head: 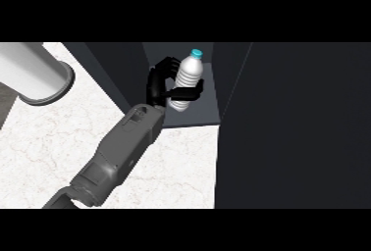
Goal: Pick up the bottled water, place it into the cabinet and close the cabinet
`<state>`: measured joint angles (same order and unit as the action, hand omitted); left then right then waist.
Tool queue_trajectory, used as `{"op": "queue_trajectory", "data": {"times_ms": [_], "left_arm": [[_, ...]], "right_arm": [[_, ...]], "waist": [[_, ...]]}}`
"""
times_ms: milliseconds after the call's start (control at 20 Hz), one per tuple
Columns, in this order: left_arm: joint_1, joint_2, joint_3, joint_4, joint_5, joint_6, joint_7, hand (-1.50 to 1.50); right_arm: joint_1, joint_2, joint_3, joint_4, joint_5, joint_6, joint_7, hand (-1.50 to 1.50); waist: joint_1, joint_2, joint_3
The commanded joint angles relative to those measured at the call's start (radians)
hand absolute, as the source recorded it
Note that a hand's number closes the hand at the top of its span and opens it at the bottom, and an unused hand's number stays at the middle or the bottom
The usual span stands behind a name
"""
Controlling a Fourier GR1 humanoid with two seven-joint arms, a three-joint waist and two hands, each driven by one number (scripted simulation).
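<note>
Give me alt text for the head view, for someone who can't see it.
The left hand holds a water bottle, blue cap up, inside the open dark cabinet. Its grey forearm crosses the white marble counter, with a large white cylinder at upper left.

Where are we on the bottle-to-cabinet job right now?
Done: the bottled water is picked up, the robot hand curled round it. In hand: it is held inside the open cabinet bay, above the shelf floor, tilted slightly; I cannot tell if it touches down. Left: release it, withdraw, and close the dark door at the right.
</note>
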<state>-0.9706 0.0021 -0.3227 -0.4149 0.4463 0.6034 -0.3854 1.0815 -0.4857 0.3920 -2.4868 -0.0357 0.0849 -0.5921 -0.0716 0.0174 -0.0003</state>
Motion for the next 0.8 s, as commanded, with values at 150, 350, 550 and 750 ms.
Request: {"op": "queue_trajectory", "data": {"times_ms": [150,350,550,750], "left_arm": [[-0.141,0.008,-0.03,0.206,-0.102,0.187,0.028,-1.5],[-0.163,0.023,-0.017,0.262,-0.108,0.209,0.014,-1.5],[-0.152,0.024,0.022,0.238,-0.082,0.153,-0.082,-1.5],[-0.153,0.01,0.112,0.126,-0.007,0.1,-0.213,-1.5]], "right_arm": [[0.013,-0.012,-0.019,-0.045,-0.072,0.034,0.009,-1.5],[0.013,0.002,-0.037,-0.032,-0.082,0.04,-0.011,-1.5],[0.002,-0.01,-0.048,-0.065,-0.089,0.056,-0.003,-1.5],[0.009,-0.004,-0.025,-0.05,-0.065,0.061,-0.003,-1.5]], "waist": [[-0.011,0.005,0.001],[-0.006,0.005,0.0],[-0.012,0.017,-0.002],[0.002,0.012,-0.004]]}}
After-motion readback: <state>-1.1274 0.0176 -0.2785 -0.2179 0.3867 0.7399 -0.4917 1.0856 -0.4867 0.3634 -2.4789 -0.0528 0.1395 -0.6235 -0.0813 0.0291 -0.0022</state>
